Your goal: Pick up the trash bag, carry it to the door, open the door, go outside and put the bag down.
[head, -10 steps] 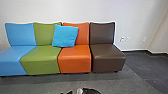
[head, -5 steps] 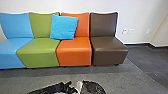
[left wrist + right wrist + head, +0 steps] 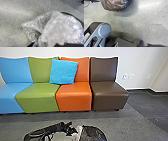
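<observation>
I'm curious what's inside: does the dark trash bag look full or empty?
At least partly filled, it seems: the trash bag bulges roundly in the right wrist view. How full, I cannot tell.

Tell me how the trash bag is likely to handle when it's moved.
The trash bag will probably be floppy, since its dark plastic is crumpled and loosely folded. That plastic looks thin and glossy, so it may slip or tear under a hard pull. Its rounded, bulging dark side suggests it could sag or swing.
</observation>
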